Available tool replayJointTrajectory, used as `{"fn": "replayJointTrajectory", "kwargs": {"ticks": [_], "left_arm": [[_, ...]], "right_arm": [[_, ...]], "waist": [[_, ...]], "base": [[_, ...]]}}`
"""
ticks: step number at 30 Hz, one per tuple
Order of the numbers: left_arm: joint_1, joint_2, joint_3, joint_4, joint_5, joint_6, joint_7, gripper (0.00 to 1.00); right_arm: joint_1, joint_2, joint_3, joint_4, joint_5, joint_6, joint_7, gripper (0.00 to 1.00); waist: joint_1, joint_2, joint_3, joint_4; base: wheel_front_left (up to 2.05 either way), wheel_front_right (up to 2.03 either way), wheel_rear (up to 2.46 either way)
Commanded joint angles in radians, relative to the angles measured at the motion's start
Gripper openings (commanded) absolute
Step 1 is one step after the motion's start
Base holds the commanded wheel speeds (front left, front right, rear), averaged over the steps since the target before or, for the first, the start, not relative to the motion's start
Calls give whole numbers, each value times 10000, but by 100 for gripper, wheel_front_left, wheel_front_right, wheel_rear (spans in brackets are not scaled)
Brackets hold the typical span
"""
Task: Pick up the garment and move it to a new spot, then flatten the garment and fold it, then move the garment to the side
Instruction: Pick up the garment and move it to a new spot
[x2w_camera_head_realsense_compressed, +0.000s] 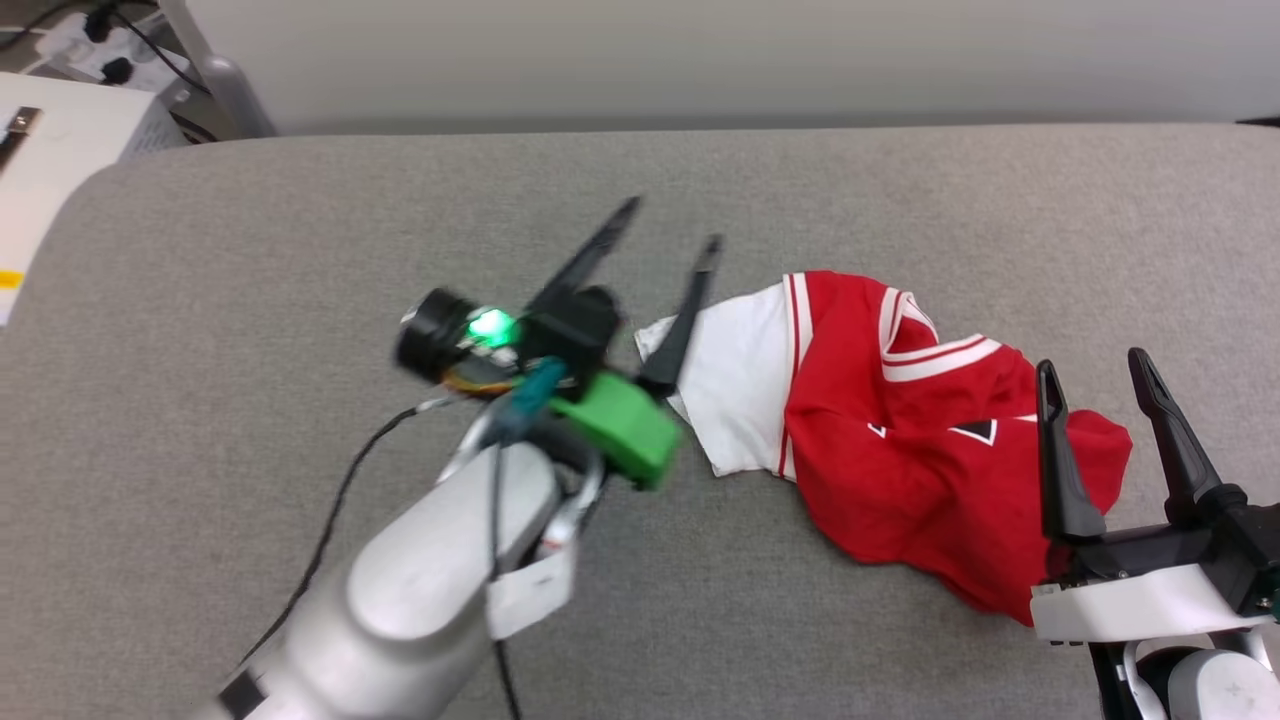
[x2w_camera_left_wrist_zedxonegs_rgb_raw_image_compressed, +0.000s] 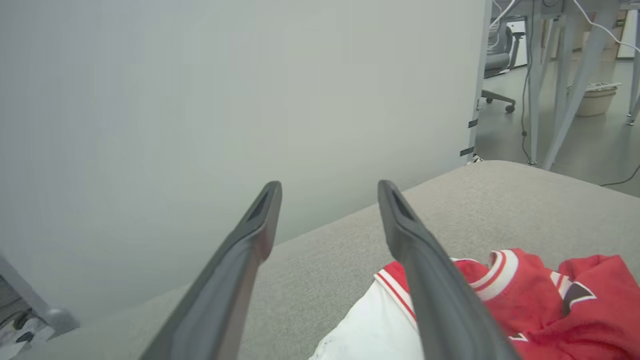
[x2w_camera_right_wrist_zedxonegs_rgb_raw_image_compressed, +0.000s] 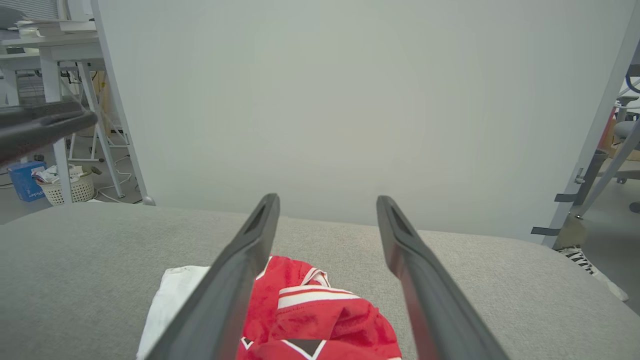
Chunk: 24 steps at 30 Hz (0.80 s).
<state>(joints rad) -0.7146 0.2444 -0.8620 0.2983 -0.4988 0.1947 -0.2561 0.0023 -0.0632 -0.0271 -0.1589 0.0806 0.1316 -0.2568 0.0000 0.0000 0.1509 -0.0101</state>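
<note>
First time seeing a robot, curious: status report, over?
Left gripper open, empty. Right gripper open, empty. Red jersey T-shirt crumpled on grey fabric surface. Nothing blocking.

No text can be read. On the garment (x2w_camera_head_realsense_compressed: 900, 440) only black, white-edged pieces of lettering show among the folds; the print on the blue box (x2w_camera_right_wrist_zedxonegs_rgb_raw_image_compressed: 22, 180) is too small.

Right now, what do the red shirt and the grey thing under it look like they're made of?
Red shirt: looks like soft, matte cloth, maybe sporty polyester. It slumps in crumpled folds and has striped trim.
Grey surface: seems to be a padded top covered in coarse woven fabric. It shows a speckled weave and a rounded corner.
</note>
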Motion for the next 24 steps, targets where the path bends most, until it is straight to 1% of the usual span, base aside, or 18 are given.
{"fn": "replayJointTrajectory", "kwargs": {"ticks": [1, 4, 6, 11, 15, 18, 24], "left_arm": [[615, 227, 476, -289, 144, 255, -53, 100], [1771, 688, 1778, -868, 278, 807, -54, 100], [2521, 881, 2506, -1163, 364, 1002, -55, 100], [4223, 1087, 4016, -1684, 735, 1203, -55, 100], [5340, 957, 4821, -1994, 1134, 1017, -56, 100], [5959, 735, 5287, -2183, 1479, 724, -56, 100], [6630, 184, 5943, -2281, 2096, 170, -56, 100]], "right_arm": [[156, -10, 4, 41, -36, -9, -49, 100], [269, -4, -24, 84, 0, -9, -49, 100], [376, 6, -84, 146, 51, -9, -49, 100], [582, 25, -144, 345, 200, -9, -49, 100], [771, 42, -160, 605, 364, -9, -49, 100], [890, 50, -113, 805, 454, -9, -49, 100], [1066, 64, -57, 1183, 634, -9, -49, 100]], "waist": [[0, 0, -340, 279], [0, 0, -503, 341], [0, 0, -594, 380], [0, 0, -779, 446], [0, 0, -895, 492], [0, 0, -951, 534], [0, 0, -1009, 593]], "base": [[0, 0, 0], [0, 0, 0], [0, 0, 0], [0, 0, 0], [0, 0, 0], [0, 0, 0], [0, 0, 0]]}}
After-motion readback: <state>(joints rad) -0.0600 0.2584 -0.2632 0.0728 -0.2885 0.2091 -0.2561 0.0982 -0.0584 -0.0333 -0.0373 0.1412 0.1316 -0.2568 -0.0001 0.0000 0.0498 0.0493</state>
